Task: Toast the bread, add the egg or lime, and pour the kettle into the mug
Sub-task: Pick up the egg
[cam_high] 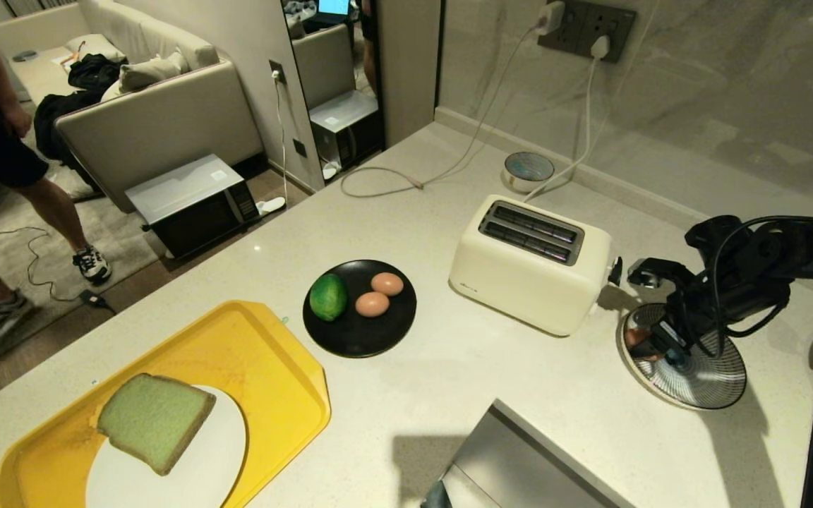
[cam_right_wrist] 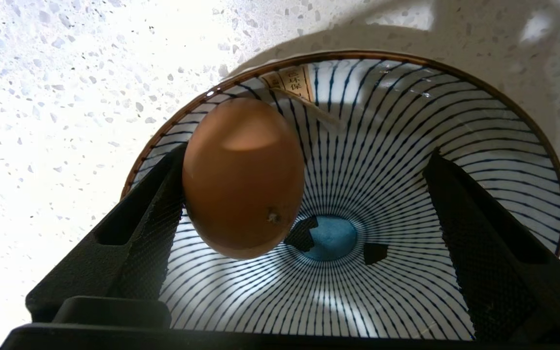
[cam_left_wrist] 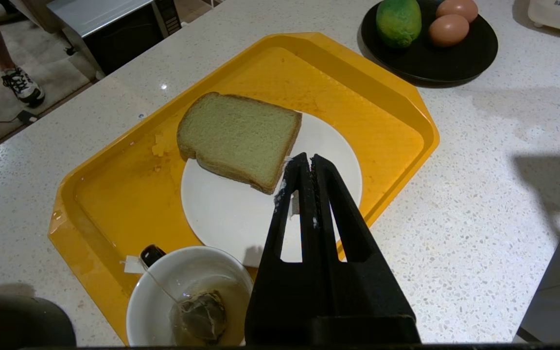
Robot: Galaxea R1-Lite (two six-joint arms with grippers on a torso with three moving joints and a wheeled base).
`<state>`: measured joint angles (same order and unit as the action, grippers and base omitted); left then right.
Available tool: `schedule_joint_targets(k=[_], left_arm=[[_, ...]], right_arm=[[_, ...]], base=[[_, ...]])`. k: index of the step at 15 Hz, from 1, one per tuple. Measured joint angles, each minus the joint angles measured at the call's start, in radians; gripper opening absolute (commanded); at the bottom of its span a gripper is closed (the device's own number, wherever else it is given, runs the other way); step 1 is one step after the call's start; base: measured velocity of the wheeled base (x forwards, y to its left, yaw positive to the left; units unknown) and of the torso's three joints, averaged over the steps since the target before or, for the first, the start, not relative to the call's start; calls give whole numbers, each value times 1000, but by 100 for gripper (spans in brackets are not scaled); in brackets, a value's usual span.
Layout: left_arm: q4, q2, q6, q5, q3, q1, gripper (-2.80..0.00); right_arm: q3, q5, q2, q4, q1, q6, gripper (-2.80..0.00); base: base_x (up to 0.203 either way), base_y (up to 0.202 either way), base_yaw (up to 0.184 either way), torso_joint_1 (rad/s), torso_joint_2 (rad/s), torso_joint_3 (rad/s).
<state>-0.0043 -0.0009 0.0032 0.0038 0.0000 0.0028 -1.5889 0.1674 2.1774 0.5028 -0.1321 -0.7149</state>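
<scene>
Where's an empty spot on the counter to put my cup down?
Bare counter lies between the black plate, the toaster and the striped bowl. More lies behind the toaster near the cord. The yellow tray is crowded with the bread.

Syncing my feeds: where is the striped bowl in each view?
Head view: striped bowl at right, beyond the toaster, under the right hand.
Left wrist view: not in it.
Right wrist view: fills the frame.
Shared landmark: the egg.
</scene>
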Motion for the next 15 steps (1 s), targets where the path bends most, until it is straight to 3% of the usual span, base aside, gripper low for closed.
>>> schedule_joint_targets(k=[15], left_arm=[[0,0,0,0,0,0,-280]], right_arm=[[13,18,-18,1,4,-2,0]], base=[[0,0,0,0,0,0]])
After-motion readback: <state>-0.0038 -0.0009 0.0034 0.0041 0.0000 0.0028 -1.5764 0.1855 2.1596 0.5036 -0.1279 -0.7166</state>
